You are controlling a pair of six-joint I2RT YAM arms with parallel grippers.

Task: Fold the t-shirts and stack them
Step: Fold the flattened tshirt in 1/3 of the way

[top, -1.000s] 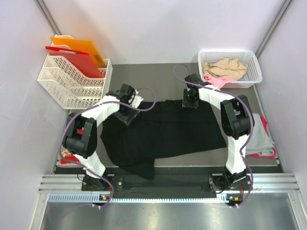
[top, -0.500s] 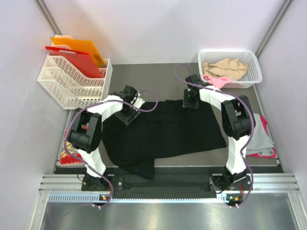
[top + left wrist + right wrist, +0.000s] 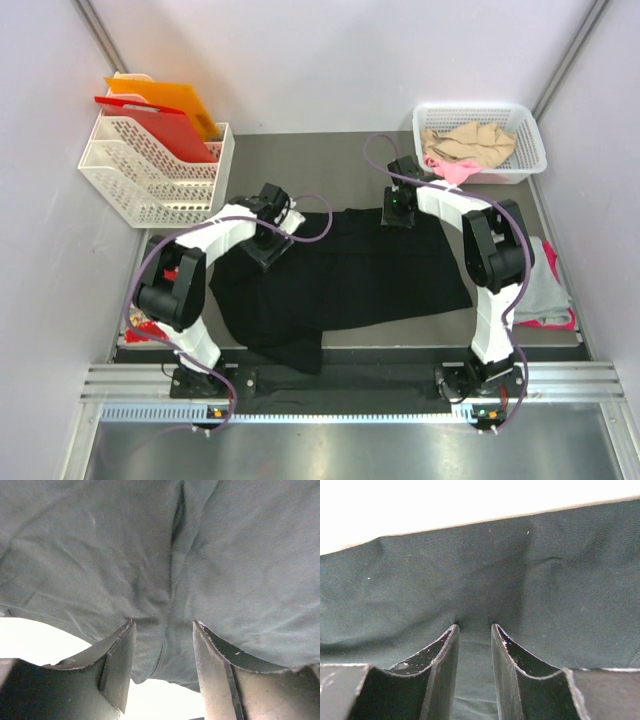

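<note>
The right gripper (image 3: 474,626) is seen part open near the far edge of the black t-shirt (image 3: 350,275). Its jaws stand narrow, and the cloth lies nearly flat between them. The left gripper (image 3: 162,625) is still moving over the cloth, some way in from that edge, near the shirt's left end. A ridge of cloth lies between its jaws, which stand partly apart; whether that ridge is actually pinched cannot be told. The shirt is spread across the middle of the table (image 3: 330,160), with one part reaching toward the arm bases.

The step in hand is judged to be the first fold of this shirt. A firm hold on each side would be needed next. Both ends would then be raised together and carried toward the near edge, kept level so that the fold comes out straight.

A beige t-shirt (image 3: 465,143) is heaped in the basket (image 3: 470,108) with pink cloth beside it. A grey t-shirt (image 3: 545,285) lies at the table's right edge, partly hidden by the right arm. No print can be made out on the black cloth, and both wrist views are filled almost wholly by it.
</note>
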